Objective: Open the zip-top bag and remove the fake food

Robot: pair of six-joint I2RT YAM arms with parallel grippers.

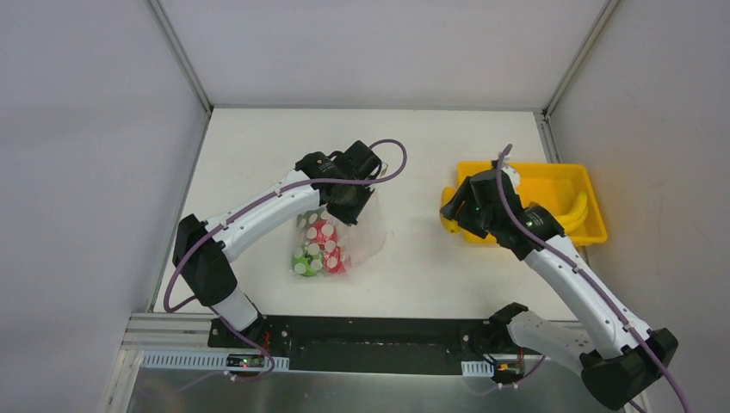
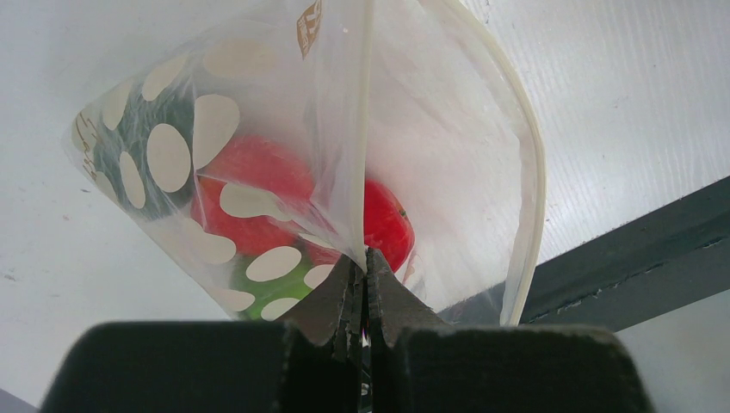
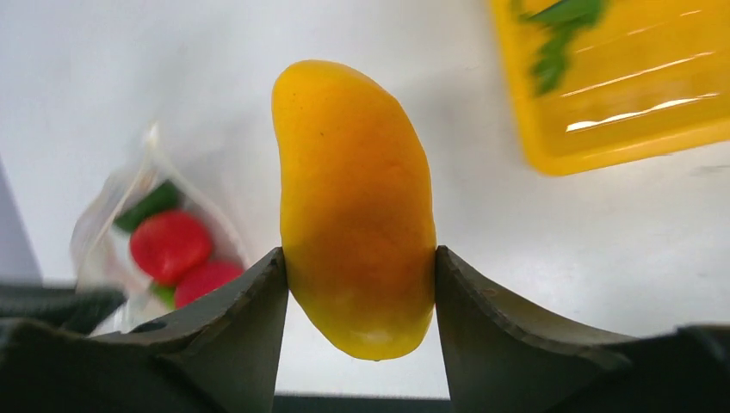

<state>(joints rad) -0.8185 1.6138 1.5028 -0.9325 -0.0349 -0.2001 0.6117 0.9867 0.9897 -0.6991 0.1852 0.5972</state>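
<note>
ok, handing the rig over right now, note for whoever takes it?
Left claw: shut on film of the zip-top bag, one side lifted, mouth looks open.
Right claw: shut on a yellow-orange fruit, beside the yellow tray, not in it.
Done: bag open, banana in tray.
Left: drop this fruit in the tray, then pull the red pieces and green pieces from the bag.
</note>
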